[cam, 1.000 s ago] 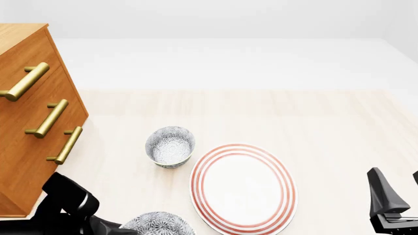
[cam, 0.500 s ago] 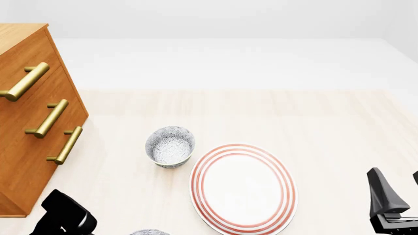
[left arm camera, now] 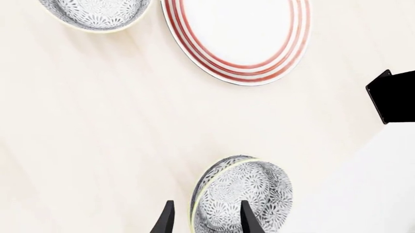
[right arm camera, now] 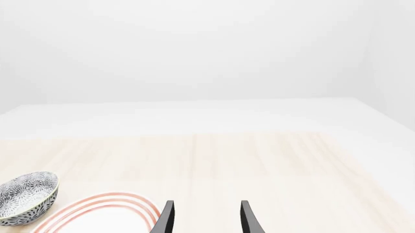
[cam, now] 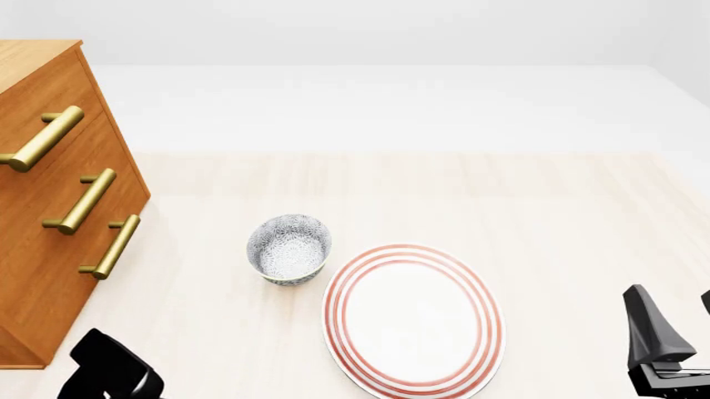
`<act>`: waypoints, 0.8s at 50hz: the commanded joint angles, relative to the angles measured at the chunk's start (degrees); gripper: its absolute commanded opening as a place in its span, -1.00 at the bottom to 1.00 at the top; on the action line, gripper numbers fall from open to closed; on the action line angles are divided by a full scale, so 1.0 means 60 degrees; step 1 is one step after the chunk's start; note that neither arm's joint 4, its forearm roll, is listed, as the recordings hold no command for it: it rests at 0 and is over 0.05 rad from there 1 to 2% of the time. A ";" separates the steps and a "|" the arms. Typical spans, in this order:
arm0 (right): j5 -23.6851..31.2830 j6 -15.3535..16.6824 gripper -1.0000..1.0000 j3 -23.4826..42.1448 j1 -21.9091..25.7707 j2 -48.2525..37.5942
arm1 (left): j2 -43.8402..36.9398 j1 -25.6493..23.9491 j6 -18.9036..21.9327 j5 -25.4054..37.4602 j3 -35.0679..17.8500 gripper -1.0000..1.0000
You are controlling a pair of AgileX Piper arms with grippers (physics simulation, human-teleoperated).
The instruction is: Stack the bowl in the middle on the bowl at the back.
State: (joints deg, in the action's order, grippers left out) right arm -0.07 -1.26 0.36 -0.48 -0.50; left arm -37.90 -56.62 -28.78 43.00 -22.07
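Now the left gripper (left arm camera: 202, 221) is gripping the rim of the bowl at the front (left arm camera: 241, 196), carrying it out of the front view. The bowl at the back (cam: 288, 248) is waiting beside the plate (cam: 413, 318). The right gripper (right arm camera: 204, 218) is idling, fingers parted.

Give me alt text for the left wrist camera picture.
The left end effector straddles the rim of a grey-patterned bowl above the pale wooden table. Beyond lie a red-ringed plate and a second patterned bowl.
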 commanded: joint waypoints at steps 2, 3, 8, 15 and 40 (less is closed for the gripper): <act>-0.0035 0.0012 1.00 -0.0004 0.0007 -0.0032 | 0.0230 0.0168 0.0122 0.0295 -0.0108 1.00; -0.0038 0.0016 1.00 -0.0004 0.0007 -0.0033 | 0.0299 0.0198 0.0142 0.0390 -0.0176 1.00; -0.0048 0.0025 1.00 -0.0005 0.0009 -0.0045 | 0.0566 0.0224 0.0156 0.0863 -0.0752 1.00; -0.0048 0.0019 1.00 -0.0005 0.0006 -0.0042 | 0.1185 0.0583 0.0312 0.1589 -0.1362 1.00; 0.0218 -0.0301 1.00 0.0292 -0.0120 -0.0022 | 0.3570 0.2585 0.0174 0.3509 -0.3294 1.00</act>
State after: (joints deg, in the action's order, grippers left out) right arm -0.42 -2.77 1.22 -1.12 -1.79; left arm -21.30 -45.51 -27.66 60.31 -37.92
